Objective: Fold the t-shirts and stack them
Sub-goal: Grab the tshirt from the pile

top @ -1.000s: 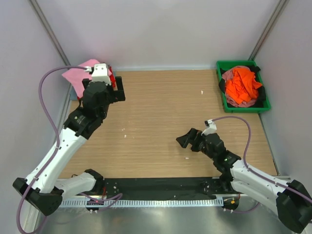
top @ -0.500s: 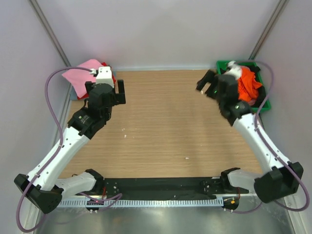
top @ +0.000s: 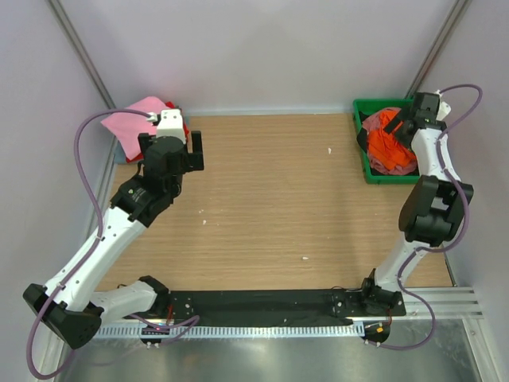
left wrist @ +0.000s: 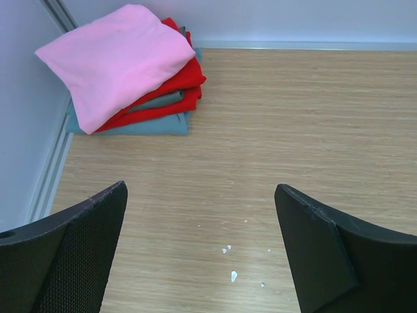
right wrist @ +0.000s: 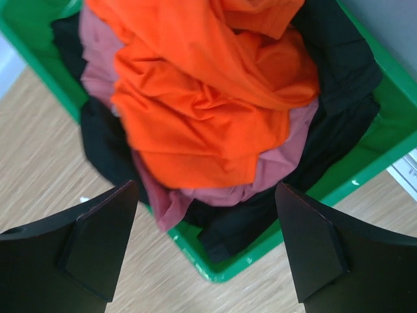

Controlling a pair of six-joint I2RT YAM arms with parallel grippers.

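A folded stack of t-shirts lies at the back left corner: a light pink tee on top, a red tee under it, and a grey-blue tee at the bottom. The stack also shows in the top view. My left gripper is open and empty over bare table, just in front of the stack. A bright orange tee lies crumpled on a dusty rose tee and a black tee in the green tray. My right gripper hangs open and empty above this pile.
The green tray stands at the back right corner against the right wall. Small white crumbs lie on the wooden table. Grey walls enclose the back and both sides.
My right arm swung from the front middle of the table up to the back right and now hangs over the tray. My left arm has barely moved.
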